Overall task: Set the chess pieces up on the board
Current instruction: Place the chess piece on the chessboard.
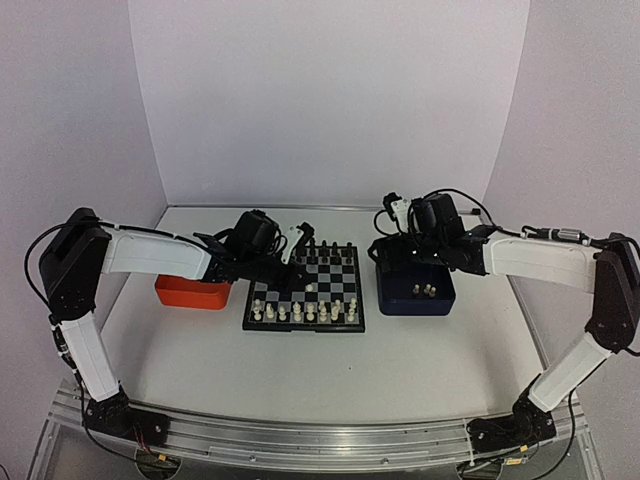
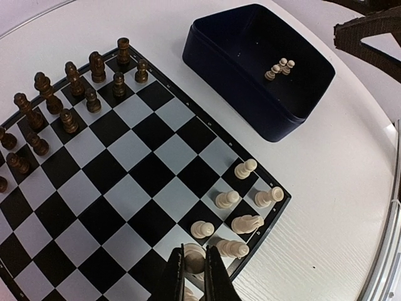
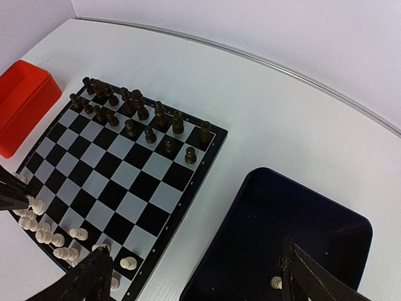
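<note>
The board (image 1: pixel 330 270) lies mid-table with black chessmen along its far rows and cream-white chess pieces (image 1: pixel 305 313) along its near rows. My left gripper (image 1: pixel 288 272) hovers over the board. In the left wrist view the left gripper (image 2: pixel 195 252) is shut on a cream piece (image 2: pixel 194 260) just above a near-row square, beside other cream pieces (image 2: pixel 246 223). My right gripper (image 1: pixel 397 255) is open and empty over the dark blue tray (image 1: pixel 385 298), which holds three cream pieces (image 1: pixel 424 291). In the right wrist view its fingers (image 3: pixel 84 282) stand wide apart around the tray's rim (image 3: pixel 250 182).
An orange tray (image 1: pixel 185 293) sits left of the board, and also shows in the right wrist view (image 3: pixel 19 113). Black chessmen (image 2: pixel 69 94) fill the board's far rows. White walls enclose the table's back and sides.
</note>
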Motion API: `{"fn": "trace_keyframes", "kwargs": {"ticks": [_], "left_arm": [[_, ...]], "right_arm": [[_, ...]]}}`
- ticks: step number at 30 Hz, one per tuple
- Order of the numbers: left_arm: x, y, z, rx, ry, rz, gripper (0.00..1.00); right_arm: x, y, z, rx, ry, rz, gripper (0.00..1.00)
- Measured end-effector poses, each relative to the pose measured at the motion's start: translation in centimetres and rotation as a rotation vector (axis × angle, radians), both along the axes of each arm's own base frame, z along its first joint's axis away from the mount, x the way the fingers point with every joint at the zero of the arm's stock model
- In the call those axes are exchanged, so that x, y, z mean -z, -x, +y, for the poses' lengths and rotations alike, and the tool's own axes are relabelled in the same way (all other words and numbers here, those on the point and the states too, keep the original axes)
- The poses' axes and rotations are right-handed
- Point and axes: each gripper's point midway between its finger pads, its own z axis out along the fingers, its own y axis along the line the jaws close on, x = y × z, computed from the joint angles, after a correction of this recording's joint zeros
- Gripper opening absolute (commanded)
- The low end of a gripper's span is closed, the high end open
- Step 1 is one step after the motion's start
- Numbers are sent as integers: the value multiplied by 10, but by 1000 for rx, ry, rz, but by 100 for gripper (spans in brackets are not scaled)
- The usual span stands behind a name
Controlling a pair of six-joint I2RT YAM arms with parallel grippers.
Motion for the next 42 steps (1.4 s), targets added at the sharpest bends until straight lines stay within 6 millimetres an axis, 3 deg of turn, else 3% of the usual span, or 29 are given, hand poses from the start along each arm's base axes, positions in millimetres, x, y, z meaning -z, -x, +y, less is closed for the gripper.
{"fn": "trace_keyframes", "kwargs": {"ticks": [6,28,35,42], "left_arm": [[-1,-1,-6,9,5,-34,0],[49,2,-8,36,-110,22,0],[54,2,-8,37,-125,36,0],[55,3,-7,37,-129,40,7]], "right_arm": [[0,-2,-4,25,6,-2,88],[4,-2,-10,55,26,5,88],[4,-3,-12,66,34,2,88],[2,-4,-15,77,39,-5,88]]}}
